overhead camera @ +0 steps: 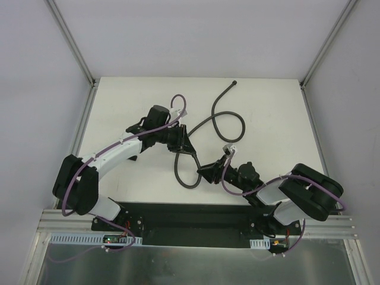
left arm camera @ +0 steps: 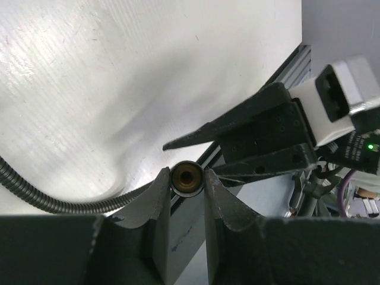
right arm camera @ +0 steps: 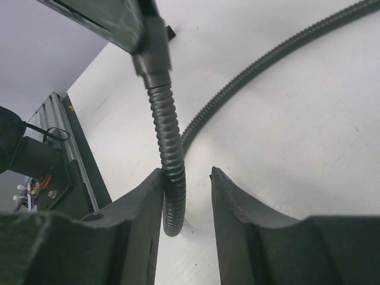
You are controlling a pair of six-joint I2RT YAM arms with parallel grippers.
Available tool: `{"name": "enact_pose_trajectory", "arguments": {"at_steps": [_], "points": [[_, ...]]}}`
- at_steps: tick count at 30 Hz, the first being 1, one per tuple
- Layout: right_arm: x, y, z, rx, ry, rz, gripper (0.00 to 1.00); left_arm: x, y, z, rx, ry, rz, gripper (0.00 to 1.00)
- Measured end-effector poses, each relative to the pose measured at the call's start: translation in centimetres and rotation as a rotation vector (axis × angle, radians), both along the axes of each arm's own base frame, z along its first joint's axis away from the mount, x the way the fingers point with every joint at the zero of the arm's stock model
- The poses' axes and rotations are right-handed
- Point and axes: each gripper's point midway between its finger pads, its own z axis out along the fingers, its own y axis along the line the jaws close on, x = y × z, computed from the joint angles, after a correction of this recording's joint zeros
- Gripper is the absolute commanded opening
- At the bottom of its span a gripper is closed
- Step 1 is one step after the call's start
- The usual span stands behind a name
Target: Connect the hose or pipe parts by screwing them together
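Dark-grey corrugated hose (right arm camera: 169,142) is the thing to follow. Its end collar (right arm camera: 153,53) is clenched between the fingers of the left end effector (left arm camera: 186,177), bore facing that wrist camera. From the left end effector the hose runs a short way and passes between the fingers of the right end effector (right arm camera: 186,172) just beside it; it then trails in a loop over the white tabletop (overhead camera: 267,107) to a free knobbed tip (overhead camera: 234,84), well apart from the left end effector. The right end effector is released; its fingers stand apart, with the hose leaning on one pad and a clear gap to the other. No T-shaped fitting shows in any view, so I cannot tell where the mating part lies.

The step in hand looks like a re-grip on the hose body near the left end effector. Doing it well calls for a firm left clamp, so the collar's axis does not wander; the right fingers should close square on the hose, close to the collar, so any twist reaches the thread rather than winding up the flexible body; short turns suit this best; the loop may kink or drag.
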Motion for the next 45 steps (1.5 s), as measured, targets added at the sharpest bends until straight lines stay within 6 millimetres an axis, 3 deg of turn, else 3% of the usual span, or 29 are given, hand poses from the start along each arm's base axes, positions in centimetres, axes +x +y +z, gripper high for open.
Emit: {"name": "enact_pose_trajectory", "arguments": {"at_steps": [4,8,15,32,39,45], "points": [[0.0,-0.5,-1.3,-0.034,0.039,-0.023,0.59,0.2,0.5,1.0,-0.003,-0.037,0.051,0.00],[0.4,-0.3,-0.9,-0.028,0.031,-0.030,0.63,0.2,0.7,1.7,-0.013,-0.042,0.088,0.00],[2.1,0.7,2.9,0.047,-0.036,-0.066,0.64,0.5,0.7,1.8,-0.015,-0.023,0.124,0.00],[4.0,2.1,7.7,0.134,-0.124,-0.091,0.47,0.4,0.6,2.1,-0.026,0.015,0.150,0.00],[4.1,2.3,7.1,0.123,-0.108,-0.088,0.38,0.3,0.6,3.1,-0.047,0.004,0.161,0.00],[4.1,2.5,7.3,0.131,-0.111,-0.083,0.37,0.5,0.5,3.3,-0.058,0.008,0.169,0.00]]}}
